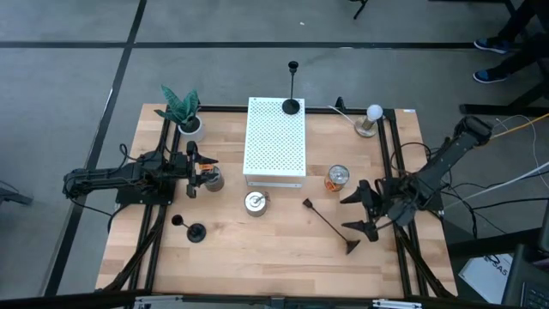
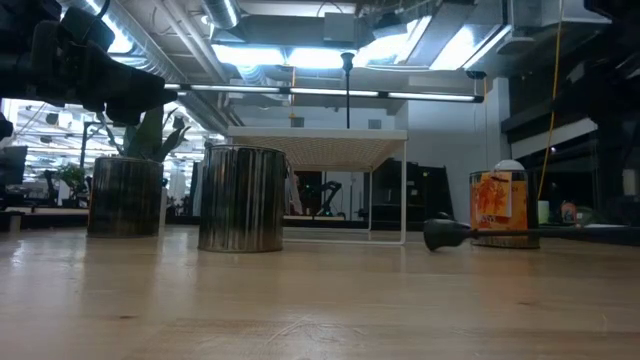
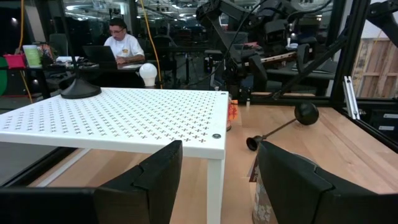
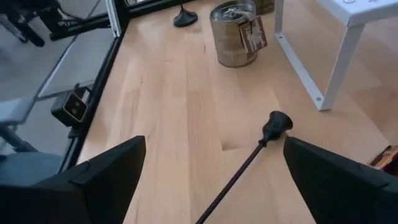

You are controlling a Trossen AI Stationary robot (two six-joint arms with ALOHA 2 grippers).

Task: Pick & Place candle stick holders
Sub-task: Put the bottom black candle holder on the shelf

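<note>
Wooden table [image 1: 274, 249] in a big open workshop, with a person at a laptop visible way in the back from the left wrist view. A white perforated stand [image 1: 275, 142] sits mid-table with one candlestick [image 1: 292, 94] standing upright on its far edge. A second candlestick [image 1: 329, 225] is lying on its side right in front of the right tool [image 1: 367, 211], cup end pointing toward the stand; its base sits just beside the lower fingertip. That tool's fingers are spread wide with nothing in them. A third candlestick [image 1: 196, 232] stands near the front left of the table.

The left tool [image 1: 198, 167] is over by the potted plant [image 1: 183, 112] with a silver tin [image 1: 211, 178] right at its fingertips; the fingers look about half apart, but I can't tell if they're actually squeezing the tin. Another tin [image 1: 256, 202] sits just in front of the stand, an orange-labelled can [image 1: 339, 178] between the stand and the right tool, and a white bulb [image 1: 371, 118] at the far right corner.
</note>
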